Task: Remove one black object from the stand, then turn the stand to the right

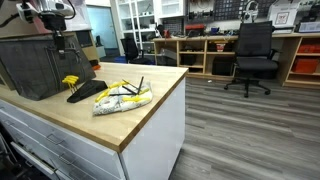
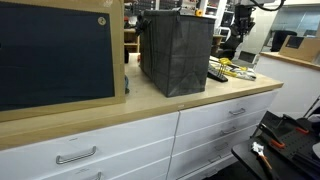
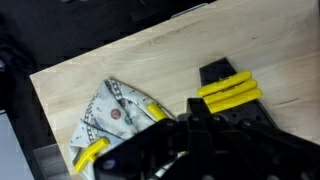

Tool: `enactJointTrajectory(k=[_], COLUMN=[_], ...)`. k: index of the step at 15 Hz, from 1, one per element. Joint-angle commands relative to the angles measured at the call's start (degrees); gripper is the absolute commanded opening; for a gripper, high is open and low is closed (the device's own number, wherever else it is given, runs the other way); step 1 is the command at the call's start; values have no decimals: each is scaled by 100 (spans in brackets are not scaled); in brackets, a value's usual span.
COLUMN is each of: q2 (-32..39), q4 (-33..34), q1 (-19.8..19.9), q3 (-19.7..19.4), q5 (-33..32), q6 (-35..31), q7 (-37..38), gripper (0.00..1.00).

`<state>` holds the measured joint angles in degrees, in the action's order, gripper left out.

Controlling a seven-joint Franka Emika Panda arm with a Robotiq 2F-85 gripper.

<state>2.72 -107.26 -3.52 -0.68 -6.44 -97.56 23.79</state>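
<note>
The stand (image 3: 240, 108) is a small black wedge with three yellow-topped pieces (image 3: 230, 92) standing in it. It sits on the wooden counter, in front of the fabric basket in an exterior view (image 1: 82, 91) and behind the basket in an exterior view (image 2: 226, 66). My gripper (image 3: 193, 108) hangs above the counter between the stand and the cloth. Its dark fingers look pressed together, and I see nothing between them. In an exterior view the gripper (image 1: 58, 42) is well above the stand.
A patterned white cloth with yellow and black items on it lies beside the stand and also shows in an exterior view (image 1: 122, 97). A large dark fabric basket (image 1: 42, 62) stands on the counter (image 1: 150, 110). The counter's edge is near the cloth.
</note>
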Motion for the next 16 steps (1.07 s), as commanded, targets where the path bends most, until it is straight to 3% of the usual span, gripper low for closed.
enactJointTrajectory(k=[1, 16], q2=[-231, -944], q4=[66, 400], q1=[-5, -53], q3=[164, 579], q5=[-119, -159], q6=[325, 676], q7=[-308, -936], gripper=[0, 0])
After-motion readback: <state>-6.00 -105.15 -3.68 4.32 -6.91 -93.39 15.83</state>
